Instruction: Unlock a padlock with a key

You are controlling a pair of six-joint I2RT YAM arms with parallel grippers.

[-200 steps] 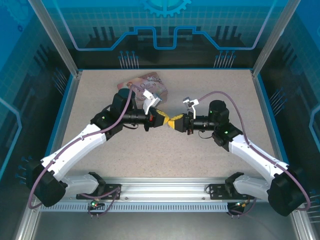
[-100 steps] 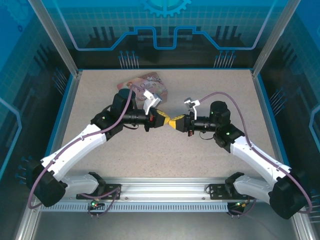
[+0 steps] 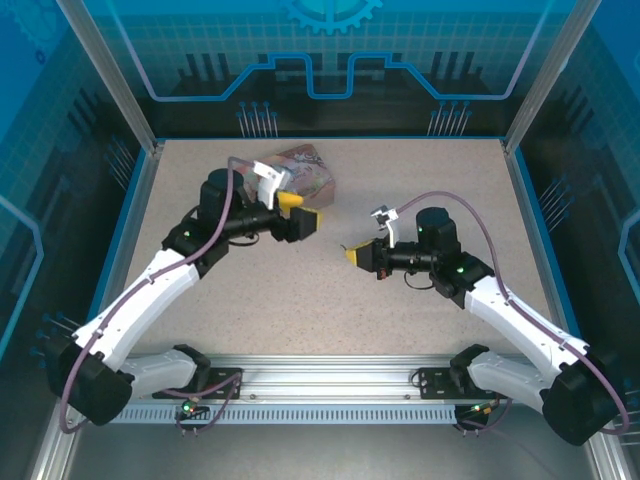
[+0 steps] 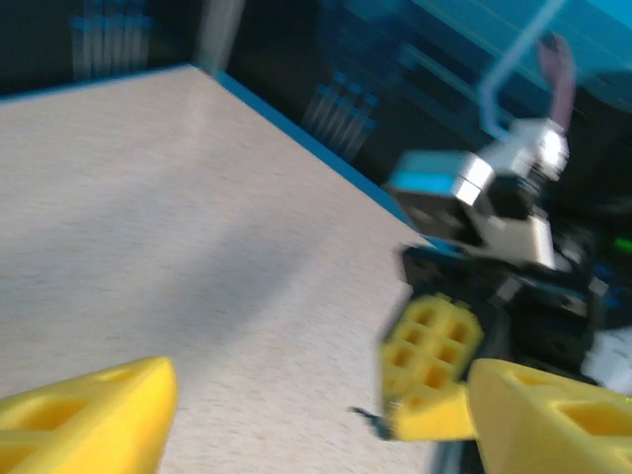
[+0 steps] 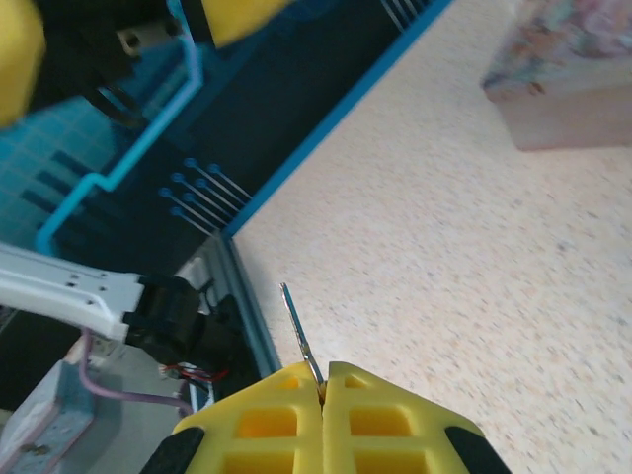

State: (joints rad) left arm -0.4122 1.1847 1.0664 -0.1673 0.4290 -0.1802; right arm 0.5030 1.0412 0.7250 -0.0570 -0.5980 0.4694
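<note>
Two gridded yellow right pincer (image 5: pixel 323 377) pads; thin key (image 5: pixel 297 331); speckled table (image 5: pixel 474 296)

Speckled beige table (image 3: pixel 330 310); pink illustrated tin (image 3: pixel 314 170) resting far-left of centre.

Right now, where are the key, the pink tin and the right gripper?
key (image 5: pixel 298 334), right wrist view, middle of blade
pink tin (image 5: pixel 578 118), right wrist view, its side wall
right gripper (image 3: pixel 353 256), top external view, closed yellow fingertips
</note>
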